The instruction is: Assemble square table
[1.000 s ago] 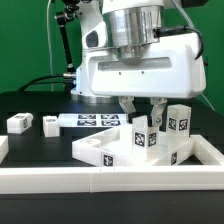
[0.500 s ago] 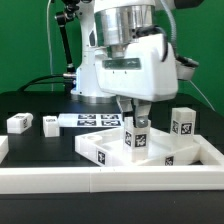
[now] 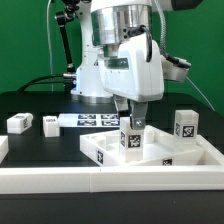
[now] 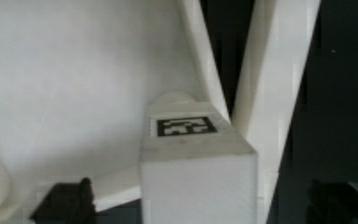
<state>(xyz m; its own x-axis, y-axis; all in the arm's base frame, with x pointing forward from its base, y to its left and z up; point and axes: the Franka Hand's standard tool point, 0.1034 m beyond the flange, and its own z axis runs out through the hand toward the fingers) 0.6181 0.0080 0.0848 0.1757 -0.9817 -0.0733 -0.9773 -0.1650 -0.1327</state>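
Square table leg [image 3: 131, 143] upright loose between the claw's [image 3: 131, 127] part-open jaws, directly below it, over the tabletop [image 3: 165, 151].

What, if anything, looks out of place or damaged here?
Nothing looks damaged or spilled. Two legs sit loose at the exterior view's left, apart from the square top.

Four legs [image 3: 18, 122] [image 3: 50, 124] [image 3: 132, 138] [image 3: 186, 124]; one square top [image 3: 104, 155]; one marker board [image 3: 95, 120].
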